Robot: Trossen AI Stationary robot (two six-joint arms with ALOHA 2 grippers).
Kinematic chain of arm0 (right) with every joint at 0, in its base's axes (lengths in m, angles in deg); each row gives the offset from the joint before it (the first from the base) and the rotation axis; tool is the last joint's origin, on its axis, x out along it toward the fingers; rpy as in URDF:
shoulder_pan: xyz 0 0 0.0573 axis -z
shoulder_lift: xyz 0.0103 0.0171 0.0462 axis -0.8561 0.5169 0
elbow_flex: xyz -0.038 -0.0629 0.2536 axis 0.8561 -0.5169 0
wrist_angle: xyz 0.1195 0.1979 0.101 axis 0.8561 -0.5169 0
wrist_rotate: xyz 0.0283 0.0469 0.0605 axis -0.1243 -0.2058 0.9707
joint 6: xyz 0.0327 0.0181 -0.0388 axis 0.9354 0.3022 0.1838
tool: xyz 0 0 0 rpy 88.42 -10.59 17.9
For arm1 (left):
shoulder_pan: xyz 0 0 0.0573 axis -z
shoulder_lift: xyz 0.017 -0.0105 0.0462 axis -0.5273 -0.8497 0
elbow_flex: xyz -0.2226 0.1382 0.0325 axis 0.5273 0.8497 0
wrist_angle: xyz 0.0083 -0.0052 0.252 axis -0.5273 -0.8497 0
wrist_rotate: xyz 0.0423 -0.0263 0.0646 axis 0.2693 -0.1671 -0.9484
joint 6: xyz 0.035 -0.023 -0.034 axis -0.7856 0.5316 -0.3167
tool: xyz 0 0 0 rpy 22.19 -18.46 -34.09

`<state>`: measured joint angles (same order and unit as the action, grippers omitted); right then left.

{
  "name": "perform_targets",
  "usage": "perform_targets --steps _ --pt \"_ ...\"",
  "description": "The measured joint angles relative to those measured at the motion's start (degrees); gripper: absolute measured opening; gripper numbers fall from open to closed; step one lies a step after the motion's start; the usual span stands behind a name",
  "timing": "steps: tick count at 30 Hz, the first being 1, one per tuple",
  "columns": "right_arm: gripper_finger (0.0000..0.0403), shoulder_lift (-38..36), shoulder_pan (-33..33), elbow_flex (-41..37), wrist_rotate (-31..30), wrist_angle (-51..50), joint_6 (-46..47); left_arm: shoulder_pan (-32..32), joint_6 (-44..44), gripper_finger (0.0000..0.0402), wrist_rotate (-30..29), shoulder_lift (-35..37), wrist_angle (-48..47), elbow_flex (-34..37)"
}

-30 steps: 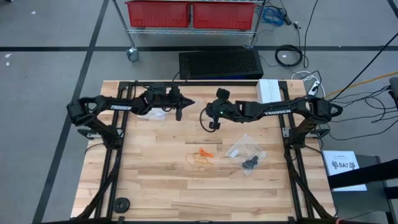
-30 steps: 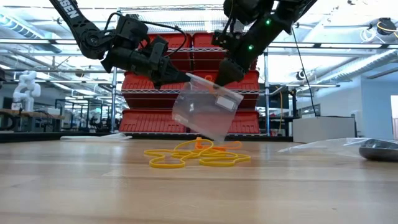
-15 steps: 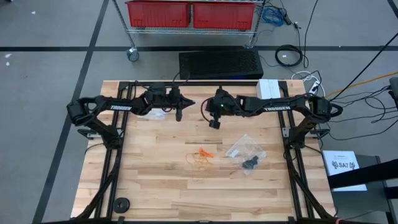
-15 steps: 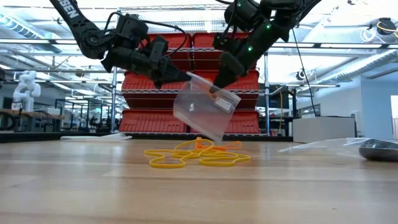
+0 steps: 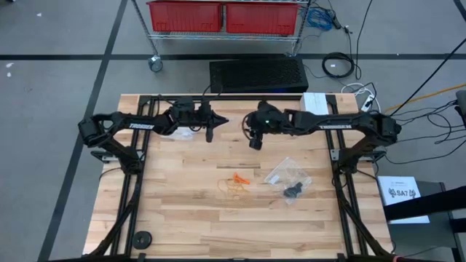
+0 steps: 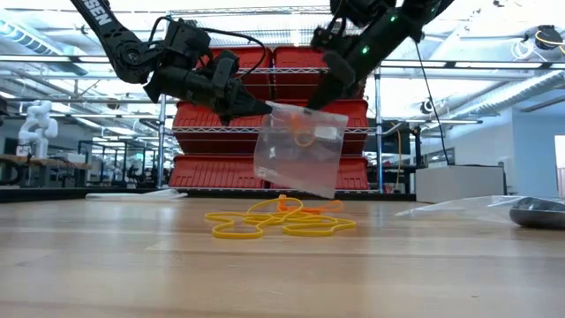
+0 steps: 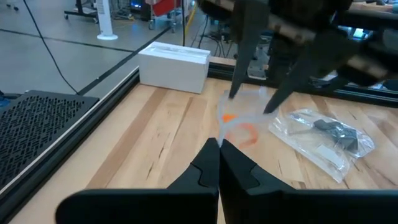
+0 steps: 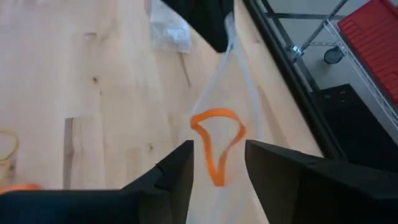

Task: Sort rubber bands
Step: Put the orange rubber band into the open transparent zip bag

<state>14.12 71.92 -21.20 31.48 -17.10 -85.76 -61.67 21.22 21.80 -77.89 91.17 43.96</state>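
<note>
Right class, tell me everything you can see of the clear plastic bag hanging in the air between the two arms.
The clear plastic bag is small, thin and see-through, roughly rectangular, with a pale label patch. It hangs above the table, clear of the wood, its lower edge over the pile of rubber bands. The left tool, shut, pinches its top corner. An orange rubber band sits inside near the mouth. The right tool is open at that mouth, not gripping the bag.

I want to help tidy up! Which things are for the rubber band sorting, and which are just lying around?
For the sorting:
- orange rubber band inside the held clear bag
- rubber band pile on the table
- bag with black bands
- left gripper pinching the held bag; right gripper open above it

Just lying around:
- white box
- red bins
- floor cables
</note>
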Motion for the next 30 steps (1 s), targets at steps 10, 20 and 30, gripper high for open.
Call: perform_targets --steps 10,20,30 --pt "0.0139 -4.9 -0.7 0.0 13.5 -10.2 8.3 -2.9 2.8 0.0 -5.1 0.0 1.8 0.0" --pt "0.0139 5.3 -8.5 -4.5 25.1 -7.9 18.1 -5.1 4.0 0.0 -0.1 -0.1 2.5 0.0" --pt "0.0168 13.7 -15.1 -4.5 25.6 0.3 30.3 -5.0 1.7 0.0 0.3 -0.2 1.1 0.0"
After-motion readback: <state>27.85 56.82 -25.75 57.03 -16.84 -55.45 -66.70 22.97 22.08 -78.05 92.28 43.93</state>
